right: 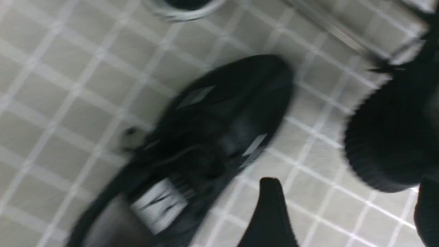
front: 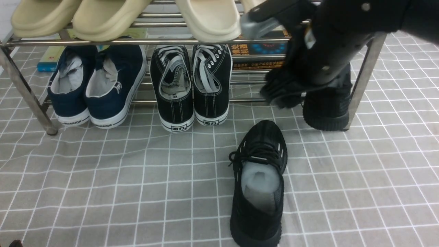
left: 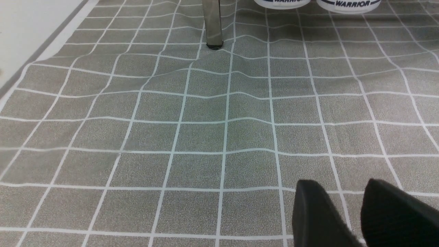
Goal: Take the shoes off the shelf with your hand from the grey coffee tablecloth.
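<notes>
One black knit shoe (front: 259, 185) lies on the grey coffee tablecloth (front: 103, 178), toe toward the shelf (front: 103, 42), white stuffing showing. The other shoe (front: 327, 109) stands on the lower tier at the right end, partly hidden by my right arm. My right gripper (front: 284, 92) hovers beside that shoe, above the cloth. In the blurred right wrist view the gripper (right: 348, 206) is open, with only cloth between its fingers. The lying shoe (right: 212, 137) and the other shoe's heel (right: 387, 137) show there. My left gripper (left: 343, 192) is partly open and empty, low over the cloth (left: 171, 130).
On the lower tier stand navy white-soled shoes (front: 96, 85) and black canvas shoes (front: 190, 85). Beige slippers (front: 103, 17) sit on the top tier. Printed boxes (front: 260, 51) lie behind the shelf. A steel shelf leg (left: 212, 24) and the navy shoes' heels (left: 346, 3) face the left wrist.
</notes>
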`<state>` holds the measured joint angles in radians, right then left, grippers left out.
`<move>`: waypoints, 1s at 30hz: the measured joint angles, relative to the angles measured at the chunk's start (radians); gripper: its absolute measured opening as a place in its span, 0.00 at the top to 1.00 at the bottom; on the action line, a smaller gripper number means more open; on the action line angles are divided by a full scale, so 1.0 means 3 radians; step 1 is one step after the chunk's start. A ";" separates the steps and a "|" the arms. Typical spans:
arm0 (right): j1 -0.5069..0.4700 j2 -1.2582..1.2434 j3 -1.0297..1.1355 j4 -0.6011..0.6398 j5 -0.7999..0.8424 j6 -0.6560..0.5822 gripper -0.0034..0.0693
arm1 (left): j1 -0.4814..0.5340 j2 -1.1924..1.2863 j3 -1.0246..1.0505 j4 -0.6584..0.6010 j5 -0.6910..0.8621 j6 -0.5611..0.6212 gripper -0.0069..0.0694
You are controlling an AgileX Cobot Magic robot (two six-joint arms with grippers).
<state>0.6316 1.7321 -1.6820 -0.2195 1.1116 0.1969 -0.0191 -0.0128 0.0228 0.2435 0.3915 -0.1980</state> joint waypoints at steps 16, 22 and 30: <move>-0.0620 0.0753 0.0000 -0.0082 -0.0639 0.0000 0.41 | 0.0000 0.0000 0.0000 0.0000 0.0000 0.0000 0.59; -0.0613 0.0650 0.0003 0.0120 -0.0351 0.0000 0.94 | 0.0000 0.0000 0.0000 0.0000 0.0000 0.0000 0.59; -0.0355 -0.0064 0.0737 0.0434 0.0138 0.0078 0.95 | 0.0000 0.0000 0.0000 0.0000 0.0000 0.0000 0.59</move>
<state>0.5250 1.7128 -1.4611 -0.0895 1.1529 0.2204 -0.0191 -0.0128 0.0228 0.2435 0.3915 -0.1980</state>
